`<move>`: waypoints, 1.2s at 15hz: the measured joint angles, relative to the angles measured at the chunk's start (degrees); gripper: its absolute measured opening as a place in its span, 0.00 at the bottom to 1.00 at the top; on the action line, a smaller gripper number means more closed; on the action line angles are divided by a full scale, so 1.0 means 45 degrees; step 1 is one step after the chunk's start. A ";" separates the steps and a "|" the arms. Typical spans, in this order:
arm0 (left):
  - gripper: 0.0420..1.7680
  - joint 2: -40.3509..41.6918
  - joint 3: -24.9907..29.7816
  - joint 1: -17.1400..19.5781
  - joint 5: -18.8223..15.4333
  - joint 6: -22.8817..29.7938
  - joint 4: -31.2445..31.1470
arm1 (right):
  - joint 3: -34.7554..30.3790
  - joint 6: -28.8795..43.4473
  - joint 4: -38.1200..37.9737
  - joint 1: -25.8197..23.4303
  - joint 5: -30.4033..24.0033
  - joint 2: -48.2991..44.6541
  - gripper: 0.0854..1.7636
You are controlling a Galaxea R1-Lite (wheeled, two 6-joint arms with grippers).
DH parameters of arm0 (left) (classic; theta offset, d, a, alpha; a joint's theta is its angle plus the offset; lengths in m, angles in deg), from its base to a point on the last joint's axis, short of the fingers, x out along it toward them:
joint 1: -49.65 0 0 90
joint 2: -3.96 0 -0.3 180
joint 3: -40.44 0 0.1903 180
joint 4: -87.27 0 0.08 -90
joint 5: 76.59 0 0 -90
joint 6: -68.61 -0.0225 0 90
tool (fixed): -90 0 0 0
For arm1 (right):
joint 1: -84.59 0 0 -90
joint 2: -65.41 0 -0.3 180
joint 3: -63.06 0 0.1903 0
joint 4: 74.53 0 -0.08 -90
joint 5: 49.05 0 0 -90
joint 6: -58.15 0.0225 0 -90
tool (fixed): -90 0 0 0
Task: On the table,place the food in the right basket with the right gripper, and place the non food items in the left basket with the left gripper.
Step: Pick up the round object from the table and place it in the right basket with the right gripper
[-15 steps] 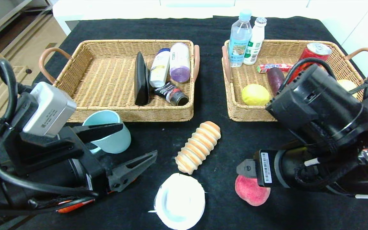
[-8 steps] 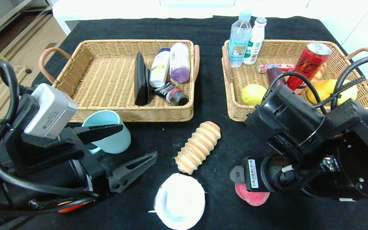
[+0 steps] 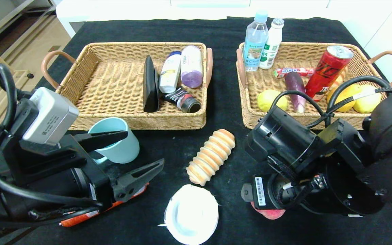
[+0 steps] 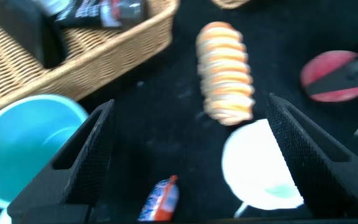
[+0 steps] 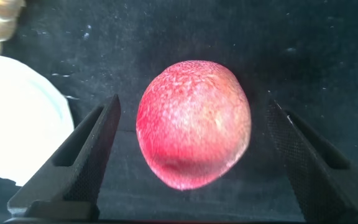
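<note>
While the right pincer [image 5: 188,155] hangs spread wide directly over the red peach [image 5: 193,132], fingers on either side and not yet touching it, the left pincer [image 3: 131,154] waits spread apart well above the table beside the blue cup [image 3: 116,139]. My reading is that the sort is well over half done: the left basket [image 3: 80,85] holds four non-food items and the right basket [image 3: 352,51] about eight foods and drinks. Five things remain on the table [image 3: 223,30]: one peach, one ridged bread roll [image 3: 211,156], one cup, one white lid [image 3: 191,214] and one orange packet [image 4: 160,200]
</note>
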 joint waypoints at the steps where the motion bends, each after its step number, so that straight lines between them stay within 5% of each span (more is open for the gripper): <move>1: 0.97 0.0014 -0.0011 -0.0154 0.0000 0.0005 0.0016 | 0.0000 0.0019 -0.0005 0.0005 0.0000 0.0073 0.96; 8: 0.97 0.0068 -0.0030 -0.0290 0.0000 0.0005 0.0011 | 0.0000 0.0238 -0.0005 0.0005 0.0501 0.0563 0.96; 11: 0.97 0.0073 -0.0030 -0.0295 0.0005 0.0000 0.0016 | 0.0000 0.0358 0.0000 0.0005 0.0507 0.0615 0.67; 18: 0.97 0.0073 -0.0019 -0.0301 0.0005 0.0005 0.0016 | -0.0062 0.0379 0.0008 0.0000 0.0507 0.0704 0.64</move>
